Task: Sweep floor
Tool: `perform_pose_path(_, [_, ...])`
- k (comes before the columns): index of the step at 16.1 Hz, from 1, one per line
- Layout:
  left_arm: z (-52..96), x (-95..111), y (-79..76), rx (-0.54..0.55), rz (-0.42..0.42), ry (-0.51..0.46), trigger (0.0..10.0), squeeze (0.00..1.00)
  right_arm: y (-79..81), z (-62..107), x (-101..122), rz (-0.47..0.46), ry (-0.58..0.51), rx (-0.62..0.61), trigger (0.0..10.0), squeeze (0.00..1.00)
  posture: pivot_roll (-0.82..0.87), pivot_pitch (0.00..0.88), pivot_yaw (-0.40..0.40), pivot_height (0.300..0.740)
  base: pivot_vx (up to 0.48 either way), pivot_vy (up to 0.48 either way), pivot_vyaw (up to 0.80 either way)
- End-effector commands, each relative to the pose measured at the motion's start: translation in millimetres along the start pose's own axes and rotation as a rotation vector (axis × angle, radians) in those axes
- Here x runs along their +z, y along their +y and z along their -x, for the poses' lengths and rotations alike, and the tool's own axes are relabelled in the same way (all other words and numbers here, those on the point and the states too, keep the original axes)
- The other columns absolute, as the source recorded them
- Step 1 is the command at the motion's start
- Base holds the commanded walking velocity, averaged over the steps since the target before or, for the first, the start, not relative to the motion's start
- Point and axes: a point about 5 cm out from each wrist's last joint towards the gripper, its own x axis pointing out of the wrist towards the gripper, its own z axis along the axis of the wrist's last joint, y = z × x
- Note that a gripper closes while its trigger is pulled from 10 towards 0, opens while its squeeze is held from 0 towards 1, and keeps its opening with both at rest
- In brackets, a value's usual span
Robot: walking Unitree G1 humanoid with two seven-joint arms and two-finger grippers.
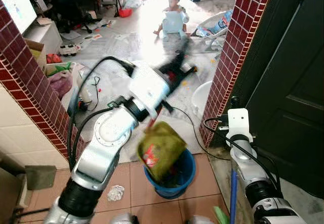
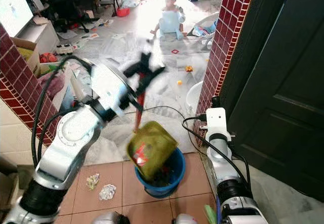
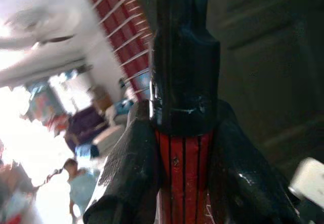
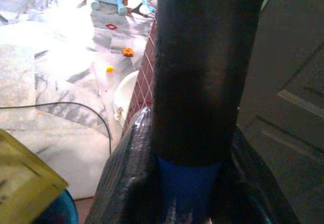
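Note:
A yellow-green dustpan (image 1: 161,148) hangs tilted, mouth down, over a blue bucket (image 1: 186,178) on the tiled floor. Its red and black handle (image 3: 183,148) is clamped in my left gripper (image 2: 144,73), which is shut on it and blurred, raised above the bucket. My right gripper (image 4: 187,183) is shut on the broom handle (image 4: 195,82), black above and blue below. The blue broom pole (image 1: 233,193) runs down beside my right arm at the lower right. Crumpled paper scraps (image 2: 107,191) lie on the tiles left of the bucket.
Red brick pillars (image 1: 238,57) frame a doorway, with a dark door (image 1: 293,82) on the right. A small child (image 1: 173,16) sits on the bright floor beyond, among scattered toys. A white basin (image 1: 202,97) and a black cable (image 1: 187,122) lie near the right pillar.

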Motion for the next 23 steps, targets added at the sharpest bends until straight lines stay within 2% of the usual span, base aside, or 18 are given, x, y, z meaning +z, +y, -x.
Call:
perform_pose_path(1, [-3.9, 16.0, 0.5, -0.061, -0.156, -0.047, 10.0, 0.00, -3.7, -3.4, 4.5, 0.070, -0.026, 0.011, 10.0, 0.00, -0.04, 0.000, 0.005, 0.740, 0.000, 0.000, 0.00])
perform_pose_path(2, [-6.4, 18.3, -2.2, -0.079, -0.185, -0.059, 10.0, 0.00, -3.3, -4.1, 5.4, 0.070, -0.027, 0.013, 10.0, 0.00, -0.04, 0.000, 0.007, 0.740, 0.000, 0.000, 0.00])
perform_pose_path(3, [-6.3, 15.8, -4.3, -0.081, -0.174, -0.047, 10.0, 0.00, -3.1, -4.3, 5.7, 0.070, -0.028, 0.013, 10.0, 0.00, -0.04, 0.000, 0.006, 0.740, 0.000, 0.000, 0.00])
perform_pose_path(4, [-5.5, 7.3, -1.2, 0.005, -0.023, -0.008, 10.0, 0.00, -3.1, -4.4, 6.1, 0.068, -0.030, 0.012, 10.0, 0.00, -0.04, 0.000, 0.007, 0.740, 0.000, 0.000, 0.00])
perform_pose_path(5, [-4.8, 5.2, 1.5, 0.039, 0.010, -0.005, 10.0, 0.00, -3.6, -4.2, 5.8, 0.068, -0.030, 0.011, 10.0, 0.00, -0.04, 0.000, 0.008, 0.740, 0.000, 0.000, 0.00])
perform_pose_path(9, [-4.6, 6.2, 11.0, 0.110, 0.021, -0.018, 10.0, 0.00, -4.8, -4.4, 4.7, 0.070, -0.027, 0.010, 10.0, 0.00, -0.05, 0.000, 0.006, 0.740, 0.000, 0.000, 0.00])
perform_pose_path(10, [-4.9, 9.5, 16.0, 0.134, 0.009, -0.032, 10.0, 0.00, -4.3, -4.5, 4.8, 0.071, -0.028, 0.011, 10.0, 0.00, -0.04, 0.000, 0.006, 0.740, 0.000, 0.000, 0.00])
perform_pose_path(11, [-5.6, 18.9, 23.9, 0.144, -0.155, -0.064, 10.0, 0.00, -3.9, -4.8, 5.0, 0.072, -0.028, 0.013, 10.0, 0.00, -0.04, 0.000, 0.007, 0.740, 0.000, 0.000, 0.00])
perform_pose_path(12, [-6.5, 23.1, 24.7, 0.131, -0.170, -0.085, 10.0, 0.00, -3.8, -4.8, 4.9, 0.071, -0.027, 0.013, 10.0, 0.00, -0.04, 0.000, 0.007, 0.740, 0.000, 0.000, 0.00])
perform_pose_path(13, [-6.5, 25.0, 33.2, 0.209, -0.082, -0.098, 10.0, 0.00, -3.2, -4.8, 4.8, 0.071, -0.027, 0.014, 10.0, 0.00, -0.04, 0.000, 0.008, 0.740, 0.000, 0.000, 0.00])
perform_pose_path(14, [-5.3, 26.7, 43.0, 0.275, -0.053, -0.104, 10.0, 0.00, -2.9, -4.7, 4.8, 0.070, -0.027, 0.014, 10.0, 0.00, -0.04, 0.000, 0.010, 0.740, 0.000, 0.000, 0.00])
perform_pose_path(16, [-2.5, 34.0, 63.4, 0.380, -0.084, -0.129, 10.0, 0.00, -2.6, -4.6, 4.3, 0.066, -0.025, 0.014, 10.0, 0.00, -0.04, 0.000, 0.008, 0.740, 0.000, 0.000, 0.00])
perform_pose_path(18, [8.5, 55.1, 108.0, 0.647, -0.104, -0.195, 10.0, 0.00, -1.6, -5.0, 3.7, 0.067, -0.023, 0.025, 10.0, 0.00, -0.03, 0.000, 0.005, 0.740, 0.000, 0.000, 0.00])
perform_pose_path(19, [16.8, 57.8, 123.2, 0.723, -0.135, -0.191, 10.0, 0.00, -0.9, -5.2, 3.7, 0.069, -0.022, 0.031, 10.0, 0.00, -0.03, 0.000, 0.004, 0.740, 0.000, 0.000, 0.00])
perform_pose_path(21, [32.4, 49.0, 137.5, 0.810, -0.165, -0.129, 10.0, 0.00, 0.5, -5.3, 3.3, 0.070, -0.020, 0.038, 10.0, 0.00, -0.03, 0.000, 0.004, 0.740, 0.000, 0.000, 0.00])
perform_pose_path(23, [56.0, 22.9, 143.4, 0.909, -0.154, 0.009, 10.0, 0.00, 1.9, -5.1, 2.8, 0.068, -0.018, 0.047, 10.0, 0.00, -0.03, 0.000, 0.006, 0.740, 0.000, 0.000, 0.00])
